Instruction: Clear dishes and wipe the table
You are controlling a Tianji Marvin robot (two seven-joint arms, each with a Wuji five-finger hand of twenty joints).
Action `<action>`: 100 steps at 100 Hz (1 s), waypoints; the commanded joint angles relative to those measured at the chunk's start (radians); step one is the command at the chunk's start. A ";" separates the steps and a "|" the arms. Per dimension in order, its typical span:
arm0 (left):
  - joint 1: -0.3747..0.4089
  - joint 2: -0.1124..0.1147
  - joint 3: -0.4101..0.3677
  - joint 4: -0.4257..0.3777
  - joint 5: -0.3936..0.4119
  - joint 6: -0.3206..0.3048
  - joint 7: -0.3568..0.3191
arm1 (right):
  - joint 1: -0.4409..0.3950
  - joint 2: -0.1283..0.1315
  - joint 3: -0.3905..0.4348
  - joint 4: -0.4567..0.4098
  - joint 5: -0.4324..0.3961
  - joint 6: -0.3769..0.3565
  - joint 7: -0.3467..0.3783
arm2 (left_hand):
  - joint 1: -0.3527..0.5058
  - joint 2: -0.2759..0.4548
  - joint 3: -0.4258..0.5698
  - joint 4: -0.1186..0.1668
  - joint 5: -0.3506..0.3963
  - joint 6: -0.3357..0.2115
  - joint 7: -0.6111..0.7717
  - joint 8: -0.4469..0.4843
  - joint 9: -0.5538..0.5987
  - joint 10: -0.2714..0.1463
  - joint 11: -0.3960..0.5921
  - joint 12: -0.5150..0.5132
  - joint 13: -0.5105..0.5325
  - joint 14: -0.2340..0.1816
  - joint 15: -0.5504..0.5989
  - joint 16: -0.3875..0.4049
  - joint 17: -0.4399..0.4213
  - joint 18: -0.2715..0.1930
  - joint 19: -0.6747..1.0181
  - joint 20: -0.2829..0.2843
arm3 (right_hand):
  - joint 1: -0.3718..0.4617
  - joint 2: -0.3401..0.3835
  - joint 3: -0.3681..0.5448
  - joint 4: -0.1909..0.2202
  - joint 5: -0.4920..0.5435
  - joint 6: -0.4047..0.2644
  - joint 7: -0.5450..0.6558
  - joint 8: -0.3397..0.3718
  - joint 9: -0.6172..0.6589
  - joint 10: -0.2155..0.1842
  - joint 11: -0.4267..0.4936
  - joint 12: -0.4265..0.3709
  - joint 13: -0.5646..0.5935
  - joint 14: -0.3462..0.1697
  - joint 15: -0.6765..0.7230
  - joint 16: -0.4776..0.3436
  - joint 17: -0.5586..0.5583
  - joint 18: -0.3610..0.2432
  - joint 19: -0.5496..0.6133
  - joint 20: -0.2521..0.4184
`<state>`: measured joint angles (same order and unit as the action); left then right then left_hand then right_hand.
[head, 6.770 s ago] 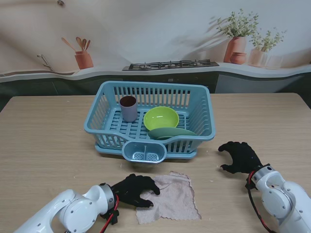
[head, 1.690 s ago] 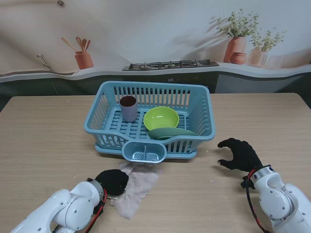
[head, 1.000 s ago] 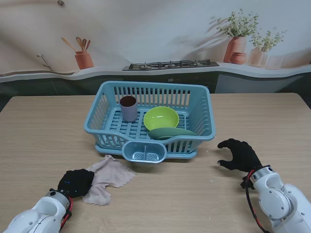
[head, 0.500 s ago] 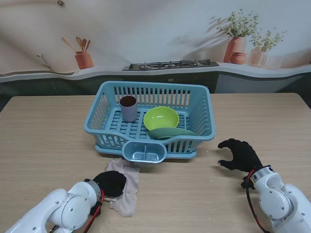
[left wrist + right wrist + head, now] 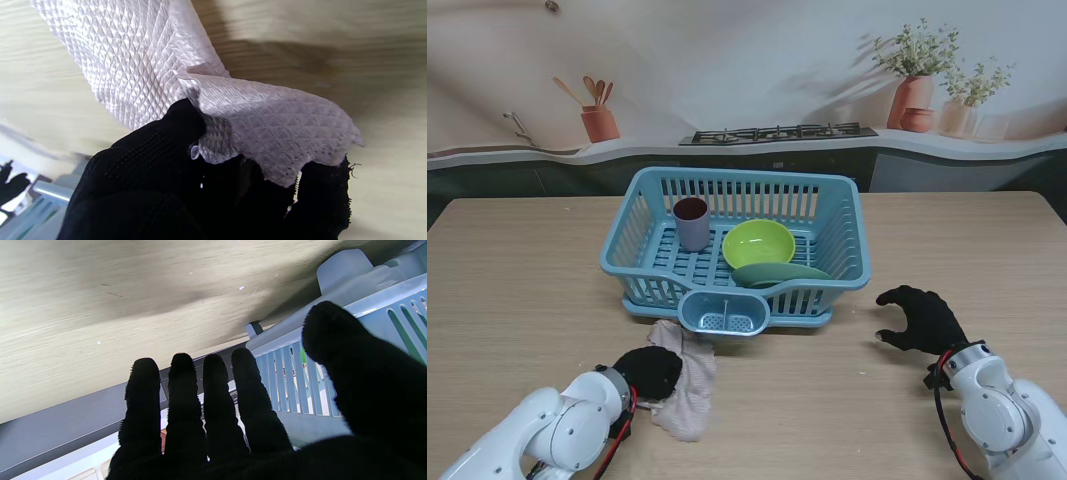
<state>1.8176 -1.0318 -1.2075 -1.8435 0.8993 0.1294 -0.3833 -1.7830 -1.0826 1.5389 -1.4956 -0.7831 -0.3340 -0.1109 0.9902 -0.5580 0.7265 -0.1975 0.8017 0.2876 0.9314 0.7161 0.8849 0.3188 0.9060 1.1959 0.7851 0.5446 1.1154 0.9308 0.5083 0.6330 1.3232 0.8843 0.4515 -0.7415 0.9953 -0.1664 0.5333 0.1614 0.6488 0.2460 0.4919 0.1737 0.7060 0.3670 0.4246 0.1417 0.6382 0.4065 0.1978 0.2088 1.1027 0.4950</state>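
Observation:
My left hand (image 5: 651,372) is shut on a bunched pale pink cloth (image 5: 686,378) that lies on the wooden table (image 5: 517,290) just in front of the blue dish rack (image 5: 847,262). The left wrist view shows the quilted cloth (image 5: 186,86) folded over my black fingers (image 5: 186,126). The rack holds a mauve cup (image 5: 692,222), a lime green bowl (image 5: 759,243) and a dark green plate (image 5: 779,273). To the right of the rack my right hand (image 5: 920,319) hovers open and empty, its fingers (image 5: 213,396) spread, with the rack wall (image 5: 377,323) beside it.
The rack's cutlery cup (image 5: 724,313) juts toward me, right beside the cloth. A few small crumbs (image 5: 861,374) lie on the table between my hands. A dark counter edge (image 5: 947,160) runs behind the table.
My left hand has dragged the cloth from the middle of the table to the left, then back right toward the rack's front, bunching it up. My right hand has stayed almost still.

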 commanded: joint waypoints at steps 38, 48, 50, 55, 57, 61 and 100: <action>0.221 -0.025 -0.296 0.093 0.192 -0.156 0.379 | -0.005 0.000 -0.008 -0.008 -0.007 0.008 0.019 | 0.076 0.017 0.052 0.032 0.061 -0.033 0.015 -0.019 -0.003 0.000 -0.021 0.003 0.016 0.021 0.005 0.011 0.003 0.065 0.050 0.011 | 0.012 0.013 0.002 0.019 0.003 0.005 -0.003 0.010 0.002 0.004 -0.012 -0.011 0.006 0.008 0.006 -0.003 -0.008 -0.017 0.004 -0.004; 0.238 -0.029 -0.328 0.121 0.213 -0.167 0.440 | -0.005 0.000 -0.009 -0.009 -0.007 0.011 0.019 | 0.078 0.017 0.051 0.033 0.062 -0.032 0.013 -0.020 -0.004 0.002 -0.022 0.003 0.016 0.023 0.005 0.012 0.002 0.065 0.051 0.012 | 0.012 0.013 0.001 0.019 0.003 0.005 -0.003 0.010 0.002 0.003 -0.012 -0.011 0.005 0.007 0.006 -0.003 -0.007 -0.017 0.004 -0.004; 0.240 -0.029 -0.332 0.125 0.216 -0.169 0.447 | -0.005 0.000 -0.009 -0.009 -0.007 0.011 0.020 | 0.078 0.017 0.051 0.033 0.062 -0.031 0.013 -0.020 -0.004 0.002 -0.022 0.003 0.016 0.023 0.005 0.012 0.002 0.065 0.051 0.013 | 0.013 0.013 0.001 0.019 0.003 0.005 -0.003 0.010 0.002 0.004 -0.012 -0.011 0.005 0.008 0.006 -0.003 -0.008 -0.018 0.004 -0.004; 0.242 -0.029 -0.339 0.135 0.223 -0.171 0.461 | -0.005 0.000 -0.010 -0.009 -0.007 0.011 0.020 | 0.078 0.016 0.050 0.033 0.063 -0.031 0.012 -0.020 -0.003 0.002 -0.022 0.003 0.016 0.024 0.005 0.012 0.002 0.065 0.051 0.013 | 0.013 0.013 0.002 0.019 0.003 0.005 -0.003 0.010 0.001 0.004 -0.012 -0.011 0.005 0.008 0.006 -0.003 -0.007 -0.018 0.004 -0.004; 0.243 -0.029 -0.340 0.138 0.225 -0.171 0.464 | -0.005 0.000 -0.010 -0.009 -0.007 0.011 0.020 | 0.078 0.017 0.050 0.033 0.064 -0.031 0.012 -0.020 -0.002 0.002 -0.022 0.003 0.016 0.024 0.005 0.012 0.001 0.065 0.050 0.013 | 0.013 0.013 0.001 0.019 0.003 0.005 -0.003 0.010 0.001 0.004 -0.012 -0.011 0.005 0.008 0.006 -0.003 -0.007 -0.018 0.004 -0.004; 0.243 -0.029 -0.341 0.143 0.228 -0.173 0.469 | -0.005 0.000 -0.010 -0.009 -0.007 0.011 0.019 | 0.078 0.017 0.050 0.033 0.064 -0.031 0.011 -0.021 -0.002 0.001 -0.022 0.003 0.016 0.024 0.005 0.012 0.001 0.065 0.050 0.013 | 0.013 0.014 0.001 0.019 0.002 0.006 -0.003 0.010 0.002 0.004 -0.012 -0.011 0.005 0.007 0.006 -0.003 -0.007 -0.017 0.004 -0.004; 0.196 -0.016 -0.270 0.082 0.157 -0.152 0.259 | -0.005 0.000 -0.008 -0.009 -0.008 0.008 0.016 | 0.077 0.017 0.054 0.033 0.069 -0.027 0.004 -0.022 0.006 0.006 -0.028 0.002 0.027 0.026 0.006 0.013 0.016 0.065 0.054 0.019 | 0.012 0.015 0.001 0.019 0.003 0.005 -0.003 0.010 0.002 0.004 -0.012 -0.011 0.006 0.007 0.006 -0.003 -0.008 -0.019 0.004 -0.004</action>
<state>2.0142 -1.0456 -1.5140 -1.7631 1.0568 -0.0228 -0.0815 -1.7830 -1.0824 1.5312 -1.4990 -0.7865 -0.3228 -0.1064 0.9907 -0.5447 0.7970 -0.1915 0.8014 0.3580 0.9091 0.7214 0.8820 0.3616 0.8786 1.1959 0.7856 0.5453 1.1149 0.9312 0.5097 0.6331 1.3234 0.8842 0.4515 -0.7415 0.9953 -0.1664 0.5333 0.1614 0.6488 0.2460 0.4920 0.1738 0.7060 0.3670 0.4247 0.1417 0.6382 0.4065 0.1978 0.2085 1.1027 0.4950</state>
